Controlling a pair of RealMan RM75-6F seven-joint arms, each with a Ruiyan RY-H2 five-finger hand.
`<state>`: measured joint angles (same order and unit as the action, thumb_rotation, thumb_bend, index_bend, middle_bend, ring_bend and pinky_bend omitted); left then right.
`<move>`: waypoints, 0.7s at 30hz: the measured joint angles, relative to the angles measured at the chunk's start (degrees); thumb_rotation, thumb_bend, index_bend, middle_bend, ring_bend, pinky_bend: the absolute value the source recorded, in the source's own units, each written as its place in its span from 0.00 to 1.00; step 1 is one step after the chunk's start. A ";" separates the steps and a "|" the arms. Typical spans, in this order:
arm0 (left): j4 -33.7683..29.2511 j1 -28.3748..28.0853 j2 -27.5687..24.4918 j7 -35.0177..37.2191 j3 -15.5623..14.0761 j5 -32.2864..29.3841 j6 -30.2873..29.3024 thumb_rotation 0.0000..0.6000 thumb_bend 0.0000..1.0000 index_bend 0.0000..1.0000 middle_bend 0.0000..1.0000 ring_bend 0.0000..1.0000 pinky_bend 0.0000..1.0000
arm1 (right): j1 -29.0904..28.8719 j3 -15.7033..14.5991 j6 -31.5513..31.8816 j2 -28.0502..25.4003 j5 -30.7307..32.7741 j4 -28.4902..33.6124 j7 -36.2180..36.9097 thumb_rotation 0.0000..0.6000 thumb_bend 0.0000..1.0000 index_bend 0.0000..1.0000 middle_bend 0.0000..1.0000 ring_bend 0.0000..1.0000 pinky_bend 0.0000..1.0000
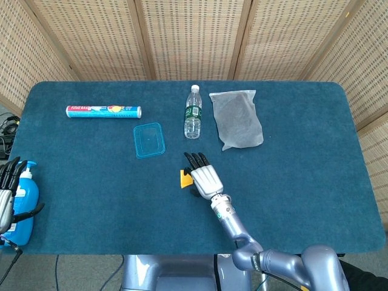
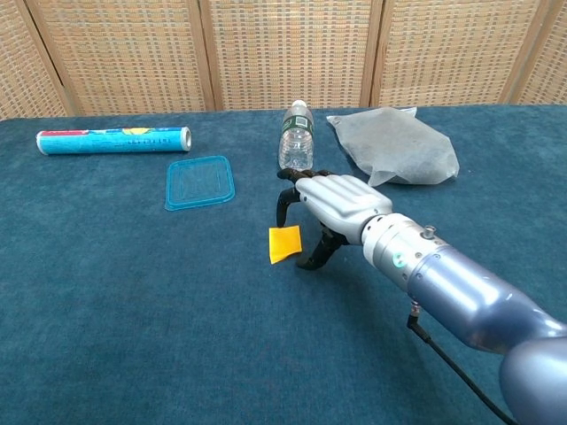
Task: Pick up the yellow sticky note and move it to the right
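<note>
The yellow sticky note (image 1: pixel 185 179) (image 2: pixel 284 244) lies on the blue table cloth near the middle, its near edge looking slightly raised. My right hand (image 1: pixel 205 176) (image 2: pixel 335 205) is arched over it from the right. The dark fingertips (image 2: pixel 283 202) hang just above the note's far edge, and the thumb (image 2: pixel 314 258) touches down beside its right edge. Fingers and thumb stand apart, and the note is not lifted. My left hand (image 1: pixel 6 185) shows only at the far left table edge, against a blue pump bottle (image 1: pixel 25 203); its grip is unclear.
Behind the note lie a water bottle (image 1: pixel 193 113) (image 2: pixel 296 137) and a flat blue lid (image 1: pixel 149 140) (image 2: pixel 200 181). A grey pouch (image 1: pixel 237 119) (image 2: pixel 395 145) lies back right, and a printed tube (image 1: pixel 103 111) (image 2: pixel 112 140) back left. Bare cloth (image 1: pixel 303 182) extends to the right.
</note>
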<state>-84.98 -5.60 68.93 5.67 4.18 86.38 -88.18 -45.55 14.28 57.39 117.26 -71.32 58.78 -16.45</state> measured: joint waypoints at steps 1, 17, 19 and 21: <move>0.06 -0.04 0.03 0.00 0.04 -0.13 0.11 1.00 0.17 0.00 0.00 0.00 0.04 | -0.14 0.04 -0.22 0.22 0.01 -0.49 0.13 1.00 0.35 0.42 0.03 0.00 0.00; 0.61 -0.33 0.32 -0.12 0.19 -0.74 0.93 1.00 0.17 0.00 0.00 0.00 0.04 | -2.26 1.15 -2.46 3.63 -0.20 -7.51 3.07 1.00 0.37 0.49 0.07 0.00 0.00; 0.62 -0.35 0.31 -0.06 0.20 -0.75 0.97 1.00 0.17 0.00 0.00 0.00 0.04 | -2.53 1.34 -2.64 4.05 -0.20 -8.22 3.31 1.00 0.37 0.49 0.07 0.00 0.00; 0.63 -0.35 0.28 0.01 0.21 -0.79 0.99 1.00 0.17 0.00 0.00 0.00 0.04 | -2.75 1.47 -2.71 4.42 -0.29 -8.80 3.57 1.00 0.37 0.49 0.07 0.00 0.00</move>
<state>-84.35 -5.94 69.21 5.69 4.39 85.60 -87.19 -48.30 15.75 54.67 121.68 -71.61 49.98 -12.88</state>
